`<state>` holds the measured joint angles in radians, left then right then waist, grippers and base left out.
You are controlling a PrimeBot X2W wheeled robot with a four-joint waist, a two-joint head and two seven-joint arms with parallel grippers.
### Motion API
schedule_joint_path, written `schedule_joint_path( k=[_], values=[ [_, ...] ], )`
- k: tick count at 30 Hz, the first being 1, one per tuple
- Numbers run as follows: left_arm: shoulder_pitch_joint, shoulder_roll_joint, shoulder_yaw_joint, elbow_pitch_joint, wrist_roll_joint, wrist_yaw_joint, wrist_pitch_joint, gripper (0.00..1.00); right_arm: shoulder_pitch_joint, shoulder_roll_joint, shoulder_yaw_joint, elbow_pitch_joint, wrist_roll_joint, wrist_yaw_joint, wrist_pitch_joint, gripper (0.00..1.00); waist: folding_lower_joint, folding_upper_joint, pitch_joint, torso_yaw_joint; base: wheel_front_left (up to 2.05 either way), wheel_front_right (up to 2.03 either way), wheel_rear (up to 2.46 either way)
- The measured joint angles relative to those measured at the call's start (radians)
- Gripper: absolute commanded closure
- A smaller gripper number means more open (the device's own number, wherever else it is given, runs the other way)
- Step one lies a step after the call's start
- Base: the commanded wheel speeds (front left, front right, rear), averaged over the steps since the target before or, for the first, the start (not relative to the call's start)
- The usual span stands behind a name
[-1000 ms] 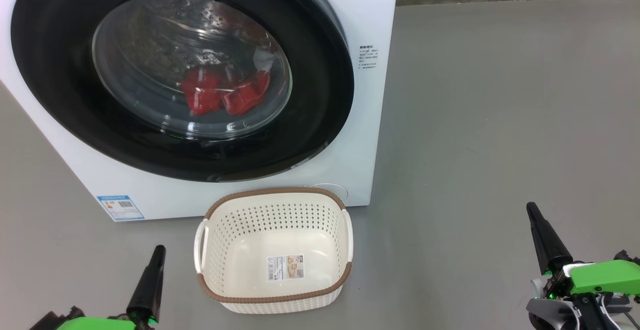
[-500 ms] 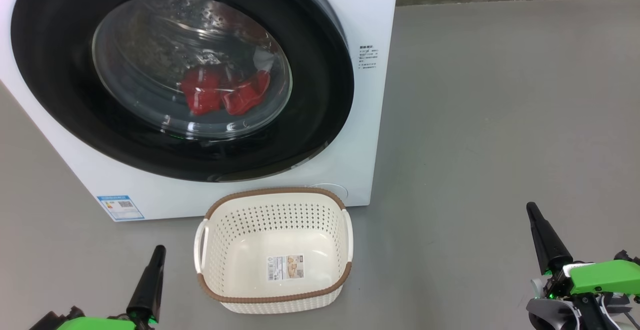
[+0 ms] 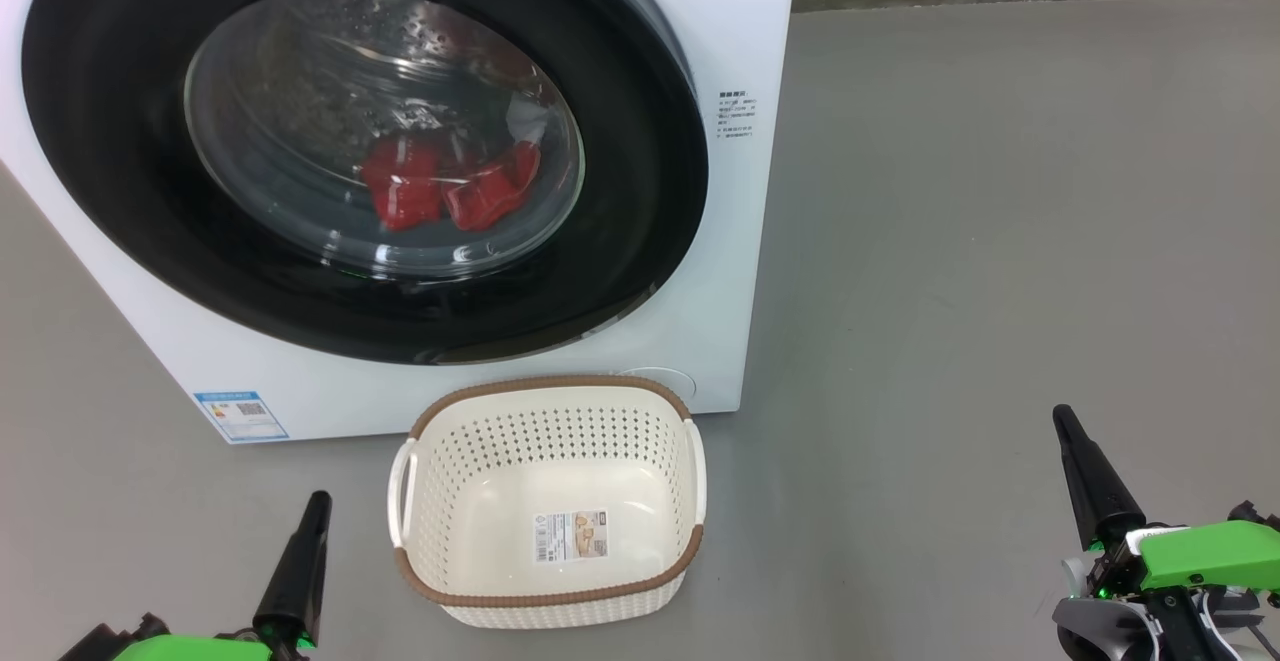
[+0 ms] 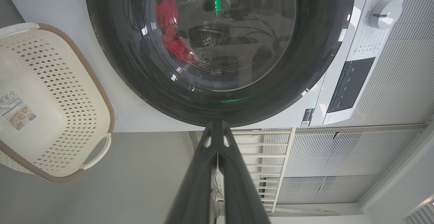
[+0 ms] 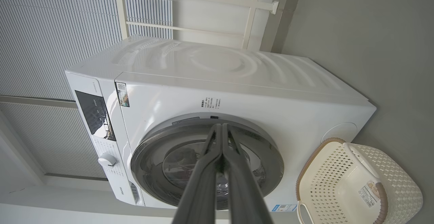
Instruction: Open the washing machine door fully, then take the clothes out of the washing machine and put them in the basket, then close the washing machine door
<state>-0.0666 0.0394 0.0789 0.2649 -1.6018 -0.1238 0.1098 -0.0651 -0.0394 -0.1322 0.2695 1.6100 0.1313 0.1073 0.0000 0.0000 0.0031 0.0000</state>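
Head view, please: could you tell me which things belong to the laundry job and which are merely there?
Job: washing machine door; red clothes behind its glass; washing machine; empty basket.
Merely there: blue sticker; paper label in the basket; grey floor.

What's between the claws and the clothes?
The washing machine door covers the opening, with the red clothes behind it. The left claw and right claw sit shut either side of the basket, touching nothing.
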Motion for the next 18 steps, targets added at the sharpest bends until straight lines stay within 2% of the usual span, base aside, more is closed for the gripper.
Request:
schedule_joint_path(
  k=[18],
  values=[
    [0.000, 0.000, 0.000, 0.000, 0.000, 0.000, 0.000, 1.00, 0.000, 0.000, 0.000, 0.000, 0.000, 0.000, 0.000, 1.00, 0.0000, 0.0000, 0.000, 0.000, 0.00, 0.00, 0.00]
  ],
)
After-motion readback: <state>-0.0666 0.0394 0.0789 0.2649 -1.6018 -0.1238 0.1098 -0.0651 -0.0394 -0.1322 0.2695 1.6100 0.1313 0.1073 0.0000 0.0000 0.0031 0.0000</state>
